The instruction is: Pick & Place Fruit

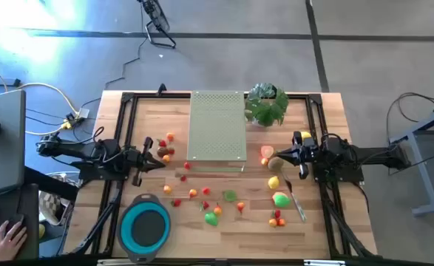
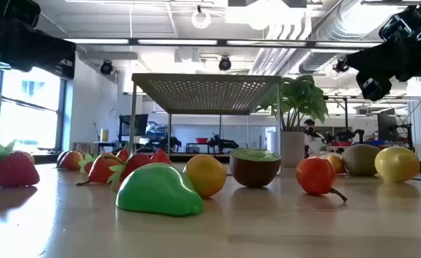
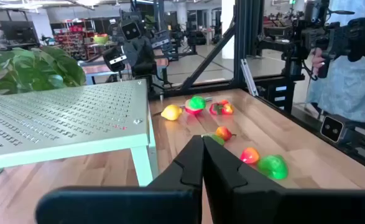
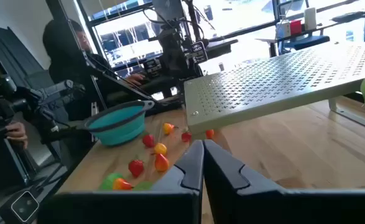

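High view: fruit lies scattered on the table between both arms, beside the blue bowl.
Low view: small, rigid-looking, likely light; round ones may roll, so pinch across the middle.
Wrist views: left gripper and right gripper pressed together, empty.

The blue bowl is in full view near the bottom edge from above, and the fruit there looks tiny but can be named.

One blue bowl, one plant, one knife, one perforated stand (fruits too many to count)
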Controlling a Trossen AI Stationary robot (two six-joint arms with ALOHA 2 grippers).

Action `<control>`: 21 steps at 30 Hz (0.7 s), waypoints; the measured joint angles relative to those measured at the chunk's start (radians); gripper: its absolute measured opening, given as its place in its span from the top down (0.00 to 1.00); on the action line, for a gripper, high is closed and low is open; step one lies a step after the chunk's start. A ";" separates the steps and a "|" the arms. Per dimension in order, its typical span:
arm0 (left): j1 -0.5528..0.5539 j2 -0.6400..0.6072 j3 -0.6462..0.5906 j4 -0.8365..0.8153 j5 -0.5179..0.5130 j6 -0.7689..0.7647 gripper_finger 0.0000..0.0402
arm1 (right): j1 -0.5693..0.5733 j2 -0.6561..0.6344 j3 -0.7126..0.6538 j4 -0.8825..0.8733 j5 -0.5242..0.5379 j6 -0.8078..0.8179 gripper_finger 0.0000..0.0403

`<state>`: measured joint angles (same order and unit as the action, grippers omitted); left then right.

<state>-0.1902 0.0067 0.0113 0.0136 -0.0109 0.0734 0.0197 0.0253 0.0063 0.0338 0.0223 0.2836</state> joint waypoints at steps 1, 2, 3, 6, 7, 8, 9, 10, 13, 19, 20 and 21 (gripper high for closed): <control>0.000 0.000 0.000 0.000 0.000 0.000 1.00 | 0.000 0.000 0.000 0.000 0.000 0.000 0.99; 0.000 0.000 0.000 0.000 0.000 0.000 1.00 | 0.000 0.000 0.000 0.000 0.000 0.000 0.99; 0.000 0.000 0.000 0.000 0.000 0.000 1.00 | 0.000 0.000 0.000 0.000 0.000 0.000 0.99; 0.000 0.000 0.000 0.000 0.000 0.000 1.00 | 0.000 0.000 0.000 0.000 0.000 0.000 0.99; 0.000 0.000 0.000 0.000 0.000 0.000 1.00 | 0.000 0.000 0.000 0.000 0.000 0.000 0.99; 0.000 0.000 0.000 0.000 0.000 0.000 1.00 | 0.000 0.000 0.000 0.000 0.000 0.000 0.99; 0.000 0.000 0.000 0.000 0.000 0.000 1.00 | 0.000 0.000 0.000 0.000 0.000 0.000 0.99; 0.000 0.000 0.000 0.000 0.000 0.000 1.00 | 0.000 0.000 0.000 0.000 0.000 0.000 0.99; 0.000 0.000 0.000 0.000 0.000 0.000 1.00 | 0.000 0.000 0.000 0.000 0.000 0.000 0.99; 0.000 0.000 0.000 0.000 0.000 -0.075 1.00 | 0.000 0.000 0.000 0.000 0.001 0.012 0.99; 0.000 0.000 0.000 0.000 0.000 -0.091 1.00 | 0.000 0.000 0.000 0.000 0.002 0.022 0.99; 0.000 0.000 0.000 0.000 0.000 -0.106 1.00 | 0.000 0.000 0.000 0.001 0.002 0.031 0.99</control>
<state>-0.1902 0.0068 0.0113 0.0139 -0.0105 -0.0323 0.0196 0.0254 0.0063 0.0344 0.0246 0.3148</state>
